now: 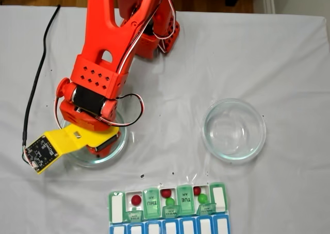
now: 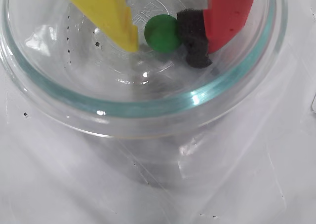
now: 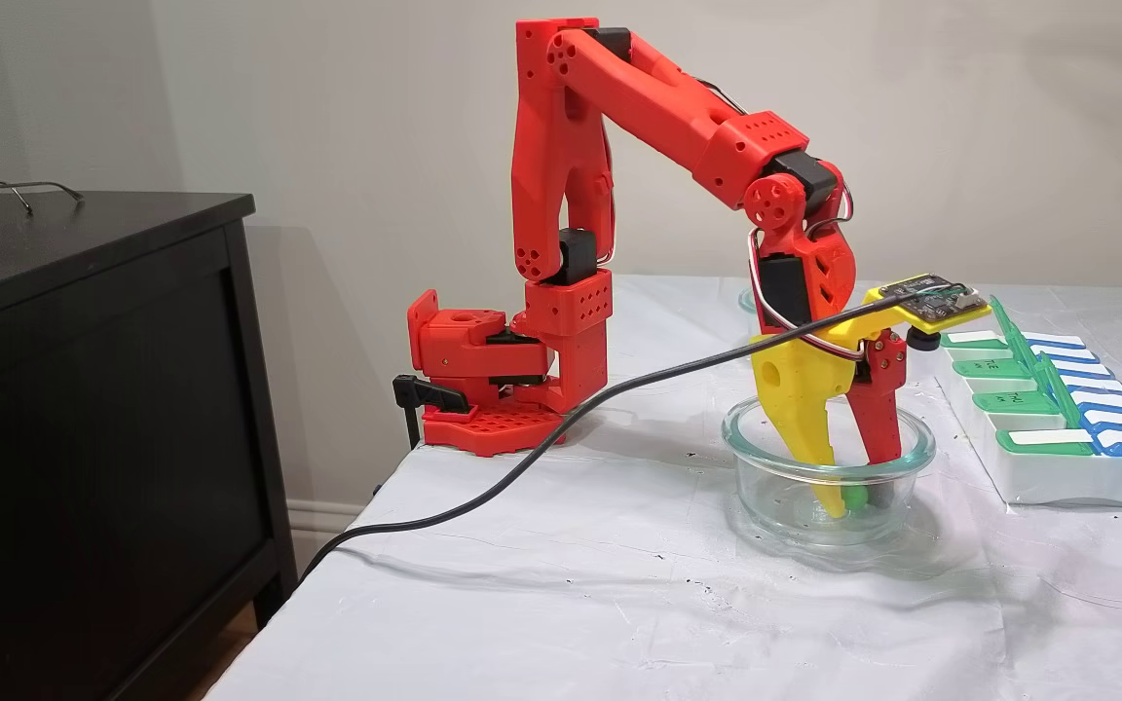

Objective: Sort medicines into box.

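Hand (image 2: 163,34) is down inside the glass dish (image 2: 148,110), top centre of the wrist view. Yellow finger (image 2: 111,14) on the left, red finger with a black foam pad (image 2: 193,39) on the right, green pill (image 2: 161,32) between them. Pad touches the pill's right side; the yellow tip sits just beside its left, and I cannot tell if it makes contact. So the hand is narrowed to about pill width, closing or just closed, grip not confirmed. Pill looks to rest on the dish floor, not lifted.

Likely reason for the pose: the curved dish wall keeps the round pill from rolling off, so the fingers come in steeply from above, as the side fixed view shows with the hand (image 3: 843,501) in the dish at lower right of centre.

In the top-down fixed view the arm (image 1: 111,48) covers that dish at centre left; a second dish (image 1: 234,131) sits well apart at right. The box (image 1: 167,205) lies at the bottom edge, lids flipped open so pills can drop in. Already inside: red pills (image 1: 136,199) and green pills (image 1: 202,198). Everything stands on the white-covered bench (image 1: 289,59).
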